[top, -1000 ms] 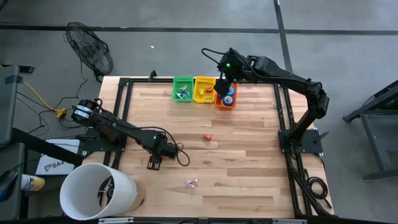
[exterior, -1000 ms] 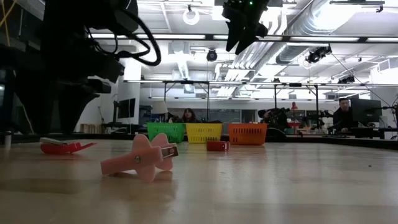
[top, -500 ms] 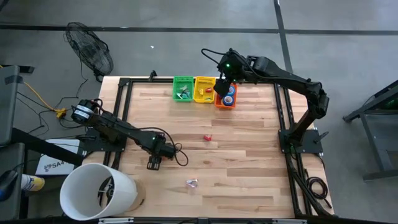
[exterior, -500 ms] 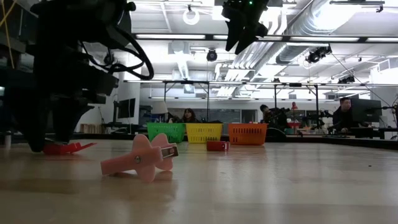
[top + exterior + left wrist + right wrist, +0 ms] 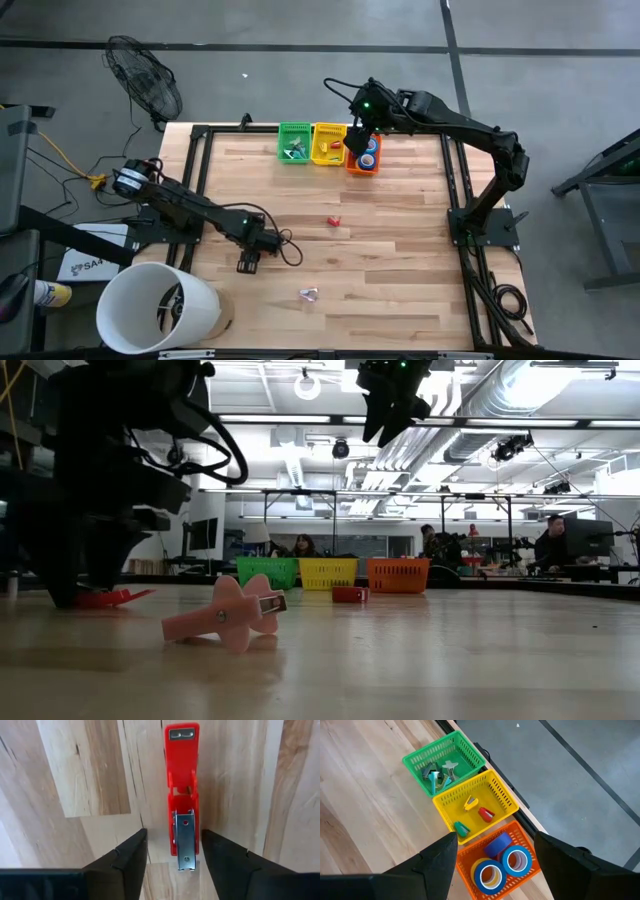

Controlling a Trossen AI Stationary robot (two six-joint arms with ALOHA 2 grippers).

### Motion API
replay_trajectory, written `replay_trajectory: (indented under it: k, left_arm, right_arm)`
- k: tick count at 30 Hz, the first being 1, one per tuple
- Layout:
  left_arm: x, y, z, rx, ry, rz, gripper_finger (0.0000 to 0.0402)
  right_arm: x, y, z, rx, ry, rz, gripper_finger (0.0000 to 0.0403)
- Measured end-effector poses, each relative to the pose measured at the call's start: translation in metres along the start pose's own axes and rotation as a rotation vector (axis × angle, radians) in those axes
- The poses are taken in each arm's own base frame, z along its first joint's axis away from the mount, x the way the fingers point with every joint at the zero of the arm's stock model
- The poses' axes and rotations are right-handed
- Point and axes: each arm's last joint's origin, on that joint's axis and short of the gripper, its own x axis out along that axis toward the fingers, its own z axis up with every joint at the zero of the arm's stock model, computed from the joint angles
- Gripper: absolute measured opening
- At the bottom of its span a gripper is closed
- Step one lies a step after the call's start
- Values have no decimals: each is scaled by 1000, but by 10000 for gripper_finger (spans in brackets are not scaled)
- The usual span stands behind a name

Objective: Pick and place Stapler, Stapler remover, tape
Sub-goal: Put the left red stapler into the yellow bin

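A red stapler (image 5: 182, 795) lies flat on the wooden table, its metal end (image 5: 185, 842) between the fingers of my left gripper (image 5: 173, 834). That gripper points down and is open, one finger on each side of the stapler, with a strip of wood showing on both sides. In the low view the stapler (image 5: 105, 597) lies at the foot of the left gripper (image 5: 85, 582). A pink stapler remover (image 5: 225, 615) lies nearer the front edge. Tape rolls (image 5: 505, 860) sit in the orange basket (image 5: 364, 158), and my right gripper (image 5: 496, 840) hangs open above it.
A green basket (image 5: 294, 142) and a yellow basket (image 5: 328, 143) holding small items stand beside the orange one at the far edge. A small red item (image 5: 333, 220) lies mid-table. A white bucket (image 5: 160, 305) stands at the near left corner.
My left gripper has come down over the red stapler, so its fingers now stand close to the table on either side of it. The stapler and the other things have not moved.
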Motion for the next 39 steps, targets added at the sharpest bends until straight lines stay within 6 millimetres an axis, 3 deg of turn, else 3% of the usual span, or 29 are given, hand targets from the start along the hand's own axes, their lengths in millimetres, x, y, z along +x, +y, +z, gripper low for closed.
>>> replay_trajectory:
  k: [15, 22, 29, 34, 39]
  left_arm:
    - [3, 0, -2, -21, 8, 9, 64]
    - [-9, 1, 4, 4, -40, 64, 60]
    - [-58, 16, 20, -8, -224, 161, 61]
    - [-114, 34, 28, -22, -417, 252, 64]
    - [-183, 49, 29, 10, -633, 330, 65]
  right_arm:
    - [0, 0, 0, -4, -1, -11, 254]
    - [-2, 6, -1, -57, 7, 29, 254]
    - [-26, 31, -8, -172, -44, 36, 254]
    - [-54, 48, -10, -225, -143, 103, 254]
    - [-90, 55, -11, -273, -296, 160, 254]
